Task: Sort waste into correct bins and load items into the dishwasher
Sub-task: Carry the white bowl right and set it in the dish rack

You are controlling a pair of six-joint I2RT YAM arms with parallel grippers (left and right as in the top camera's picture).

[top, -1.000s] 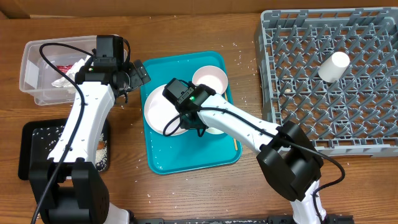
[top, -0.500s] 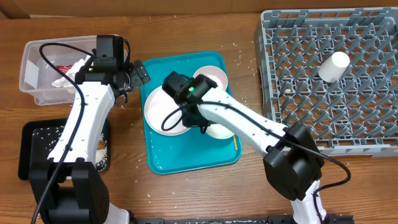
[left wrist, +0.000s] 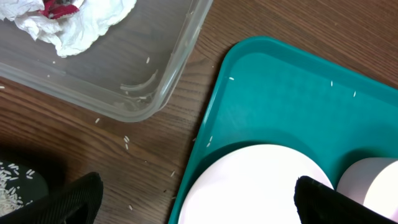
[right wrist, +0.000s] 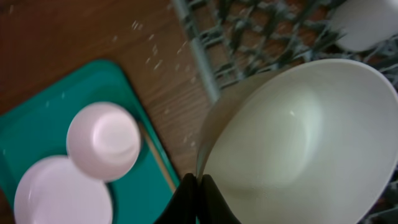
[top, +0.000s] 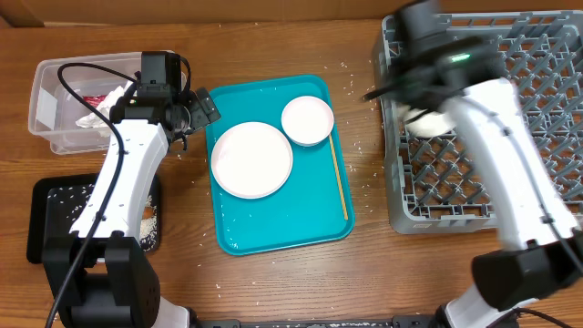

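Wrist view shows right hand [right wrist: 198,186] pinching white bowl [right wrist: 298,143] rim; overhead blurs it; left hand [left wrist: 202,199] gapes.

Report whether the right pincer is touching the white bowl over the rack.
Touching. The right wrist view shows the right pincer closed on the rim of the white bowl, one finger on each side, with no gap.

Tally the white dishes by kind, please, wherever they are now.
Plate: 1, on the teal tray
Bowls: 2, tray bowl and held bowl in the right gripper over the rack
Cup: 1, in the rack
Total: 4
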